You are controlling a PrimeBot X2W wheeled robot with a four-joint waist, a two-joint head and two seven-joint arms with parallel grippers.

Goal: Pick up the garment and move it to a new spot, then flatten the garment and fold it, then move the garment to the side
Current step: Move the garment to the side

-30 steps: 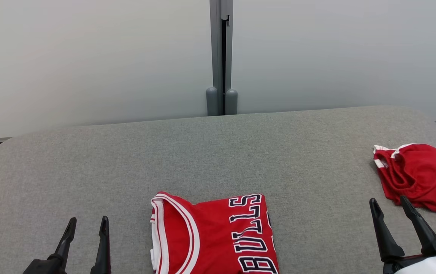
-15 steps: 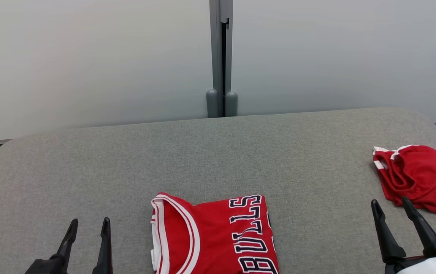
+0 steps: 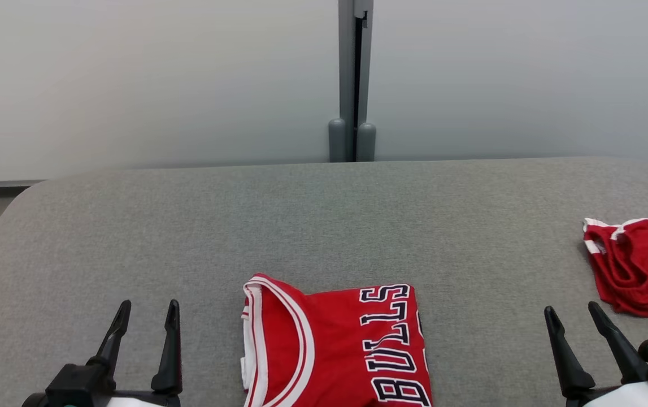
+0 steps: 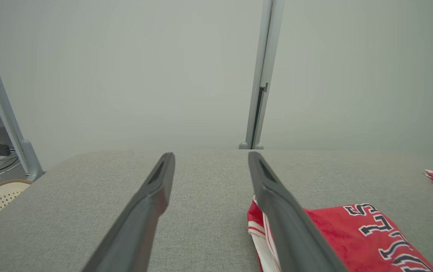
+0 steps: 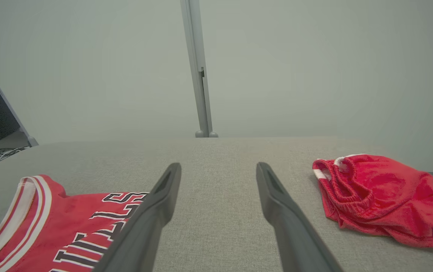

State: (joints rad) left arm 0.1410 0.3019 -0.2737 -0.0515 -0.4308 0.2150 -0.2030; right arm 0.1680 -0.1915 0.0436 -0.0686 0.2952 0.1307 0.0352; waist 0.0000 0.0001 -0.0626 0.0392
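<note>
The head camera has swung since a moment ago, so the whole scene sits further right. On the grey fabric-covered table both garments lie as they did.

At the near-left your left gripper hovers empty, its fingers spread wide, just left of the folded red basketball jersey with black-and-white lettering. The jersey lies flat at the middle of the near edge. I judge it folded and waiting to go to the side.

Expect it to be light, limp and slick, so the layers will slide apart. Pinch through every layer at the left and right edges, not just the top sheet.

Its white-trimmed neckline opens toward the left edge. The lettering runs from far to near, but the near end is cut off, so you cannot fix the long axis.

Your right gripper is also wide and empty, near the crumpled red shorts by the right edge.
</note>
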